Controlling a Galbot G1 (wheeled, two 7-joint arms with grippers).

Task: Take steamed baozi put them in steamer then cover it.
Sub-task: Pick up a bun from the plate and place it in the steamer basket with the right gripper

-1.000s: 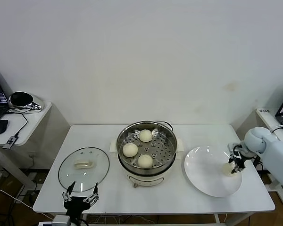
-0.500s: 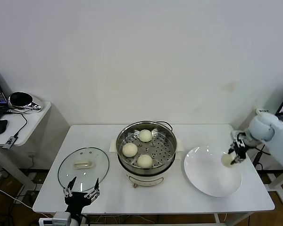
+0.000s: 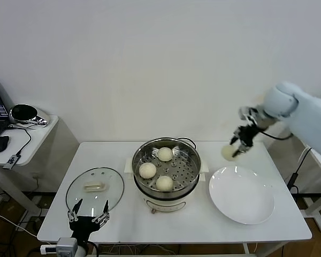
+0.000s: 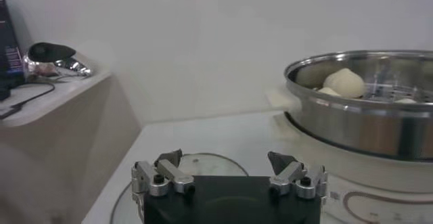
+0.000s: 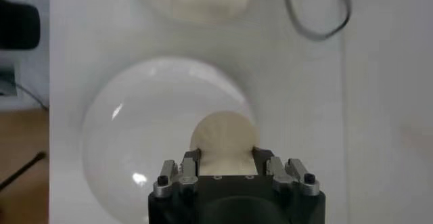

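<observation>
The steel steamer (image 3: 176, 151) stands at the table's middle on its cream base, with three cream-white baozi on its perforated tray: one at the back (image 3: 165, 154), one at the left (image 3: 147, 170), one at the front (image 3: 164, 183). My right gripper (image 3: 236, 149) is shut on the fourth baozi (image 3: 228, 152) and holds it in the air above the table, between the steamer and the white plate (image 3: 241, 195). In the right wrist view the baozi (image 5: 223, 141) sits between the fingers above the plate (image 5: 135, 130). My left gripper (image 3: 87, 219) is open, raised over the table's front left.
The glass lid (image 3: 94, 191) lies flat on the table left of the steamer, just beyond my left gripper. The white plate at the right holds nothing. A side table (image 3: 21, 134) with a mouse and cables stands at the far left.
My right gripper has lifted the baozi off the white plate and carried it up and left toward the steamer. The left gripper has barely shifted.
</observation>
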